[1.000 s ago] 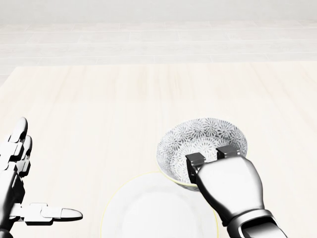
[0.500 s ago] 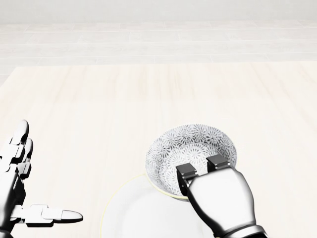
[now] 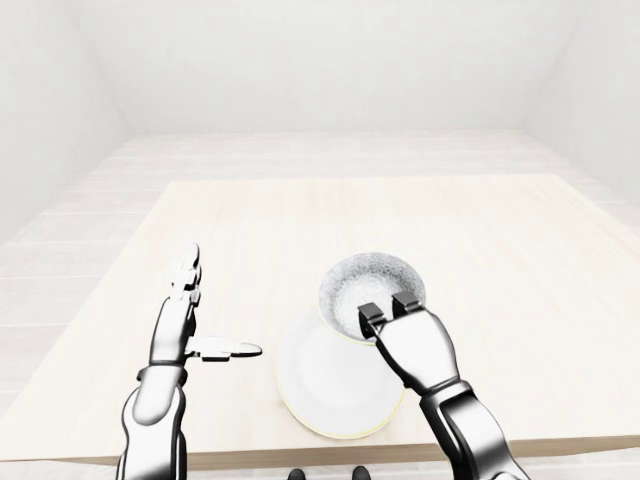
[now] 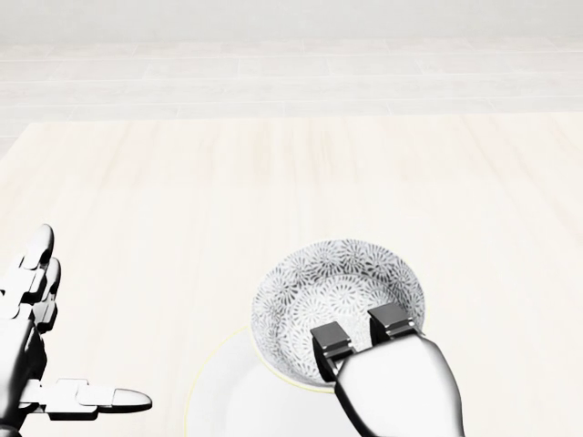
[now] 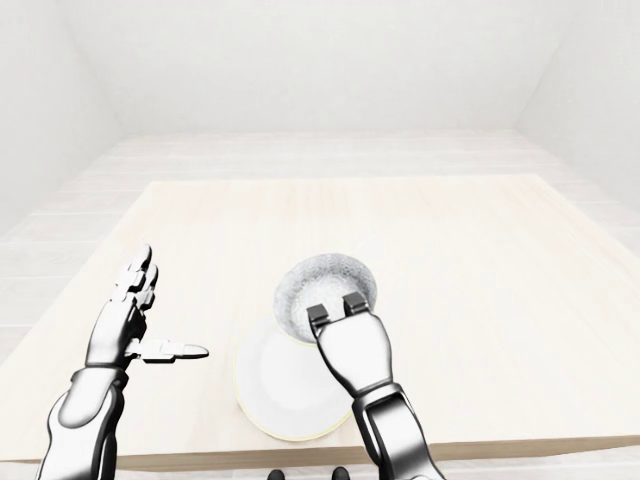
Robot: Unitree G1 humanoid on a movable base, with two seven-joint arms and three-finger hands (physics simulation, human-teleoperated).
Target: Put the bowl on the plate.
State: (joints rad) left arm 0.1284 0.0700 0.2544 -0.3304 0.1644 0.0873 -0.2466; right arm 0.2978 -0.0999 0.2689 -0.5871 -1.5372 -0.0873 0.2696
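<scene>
Patterned bowl (image 4: 339, 289) carried leftward, gripped at its rim by the right hand (image 4: 397, 386).
Left hand (image 3: 184, 324) held wide open; whole plate (image 3: 328, 402) shown only in eye views.

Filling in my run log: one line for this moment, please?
right hand: fingers shut on bowl rim | bowl: overlapping plate upper edge, not centred | left hand: open, empty, left of plate

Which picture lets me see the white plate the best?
The left-eye view: nearly the whole plate shows, with only the bowl and right hand covering part. The right-eye view shows about the same. The head view cuts it off at the bottom edge.
</scene>
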